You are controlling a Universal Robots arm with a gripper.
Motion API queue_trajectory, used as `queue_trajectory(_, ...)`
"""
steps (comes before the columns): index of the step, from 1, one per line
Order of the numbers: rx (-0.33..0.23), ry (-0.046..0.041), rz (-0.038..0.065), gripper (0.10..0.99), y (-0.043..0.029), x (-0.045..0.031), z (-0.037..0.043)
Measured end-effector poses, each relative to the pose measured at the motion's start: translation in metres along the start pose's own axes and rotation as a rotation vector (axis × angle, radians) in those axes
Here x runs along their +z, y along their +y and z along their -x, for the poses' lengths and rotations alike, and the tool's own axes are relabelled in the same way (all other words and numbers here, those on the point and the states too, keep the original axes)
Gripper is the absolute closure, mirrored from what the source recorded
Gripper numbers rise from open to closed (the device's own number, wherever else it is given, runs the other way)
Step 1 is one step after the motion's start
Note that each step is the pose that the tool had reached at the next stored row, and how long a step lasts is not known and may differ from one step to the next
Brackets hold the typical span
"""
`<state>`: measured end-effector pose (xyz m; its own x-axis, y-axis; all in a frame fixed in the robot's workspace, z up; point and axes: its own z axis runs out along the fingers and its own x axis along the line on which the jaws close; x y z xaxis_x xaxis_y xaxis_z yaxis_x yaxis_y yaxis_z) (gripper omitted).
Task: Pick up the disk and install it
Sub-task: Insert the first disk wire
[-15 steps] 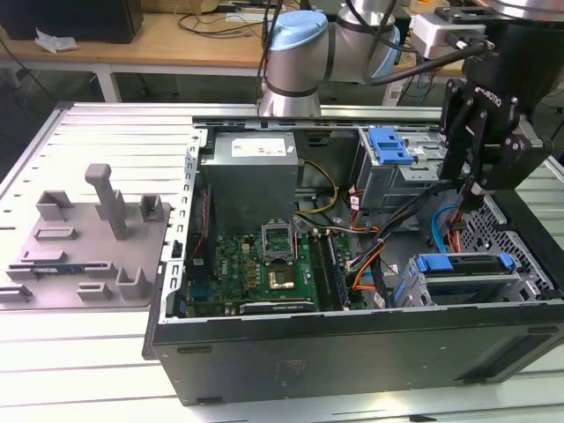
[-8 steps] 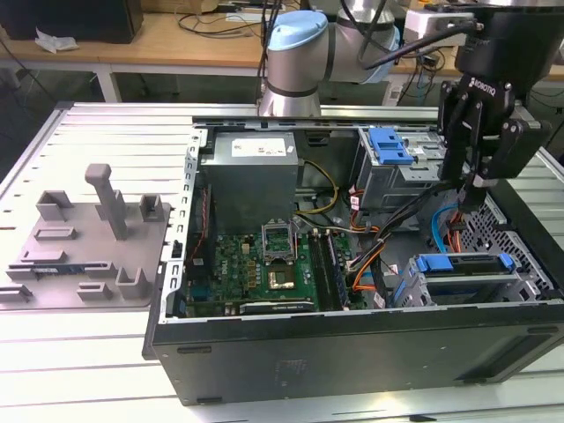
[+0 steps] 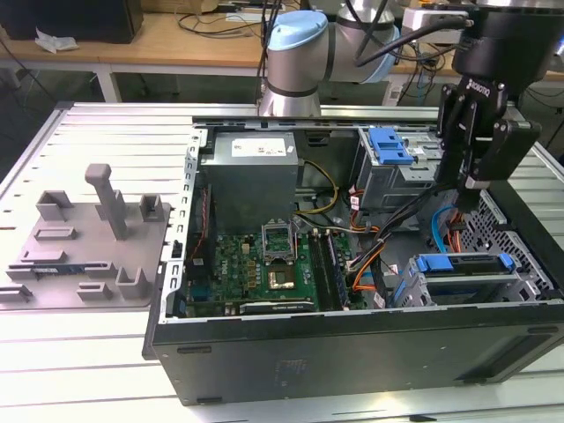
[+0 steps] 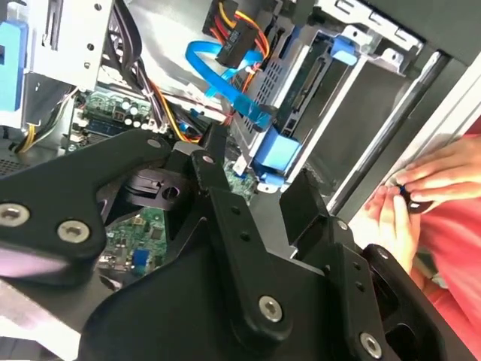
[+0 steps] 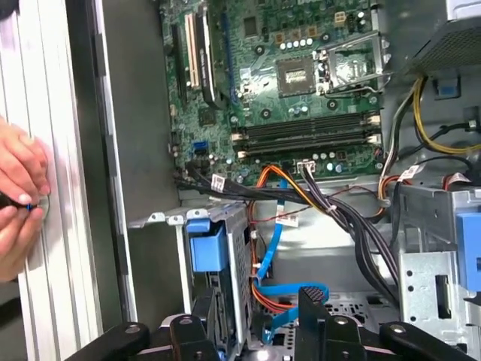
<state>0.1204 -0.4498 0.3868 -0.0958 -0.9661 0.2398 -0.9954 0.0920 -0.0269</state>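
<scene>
Open, empty fingers of the black gripper (image 3: 467,187) hover above the silver, blue-railed disk (image 3: 463,264) inside the black computer case (image 3: 352,352). Good work here likely means staying square to the disk and clear of the blue cable (image 5: 265,248).

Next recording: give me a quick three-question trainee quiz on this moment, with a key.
1. True or false: the gripper is holding the disk.
2. Where does the grey fixture plate lie relative to the computer case? A) at the exterior view's left of it; B) inside it; C) on top of it.
3. In both wrist views, what shows just outside the case's wall?

Key:
1. False. The gripper is open and empty, and the disk sits in the drive cage.
2. A.
3. A person's hands.
</scene>
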Motion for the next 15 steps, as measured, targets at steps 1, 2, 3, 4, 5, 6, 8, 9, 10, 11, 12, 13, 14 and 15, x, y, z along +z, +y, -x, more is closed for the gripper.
queue_trajectory(1,0.000,0.0019,0.001,0.522,0.0000,0.0001,0.0000)
queue_trajectory(2,0.000,0.0023,0.002,0.522,0.0000,0.0000,0.0000)
queue_trajectory(3,-0.001,0.0029,0.002,0.522,-0.0001,-0.0001,0.0000)
queue_trajectory(4,-0.001,0.0039,0.002,0.522,0.0001,-0.0006,0.0020)
queue_trajectory(5,-0.001,0.0090,0.002,0.522,0.0004,-0.0016,0.0062)
queue_trajectory(6,-0.001,0.0191,0.001,0.522,0.0009,-0.0038,0.0149)
queue_trajectory(8,-0.001,0.0764,-0.005,0.522,0.0021,-0.0073,0.0306)
queue_trajectory(9,-0.001,0.0966,-0.007,0.522,0.0023,-0.0079,0.0332)
queue_trajectory(10,-0.001,0.1166,-0.009,0.522,0.0025,-0.0085,0.0358)
queue_trajectory(11,-0.001,0.1345,-0.010,0.522,0.0026,-0.0091,0.0382)
queue_trajectory(12,-0.002,0.1584,-0.012,0.522,0.0028,-0.0098,0.0414)
queue_trajectory(13,-0.002,0.1811,-0.014,0.522,0.0029,-0.0103,0.0446)
queue_trajectory(14,-0.002,0.1980,-0.015,0.522,0.0030,-0.0109,0.0471)
queue_trajectory(15,-0.003,0.2218,-0.016,0.537,0.0029,-0.0113,0.0514)
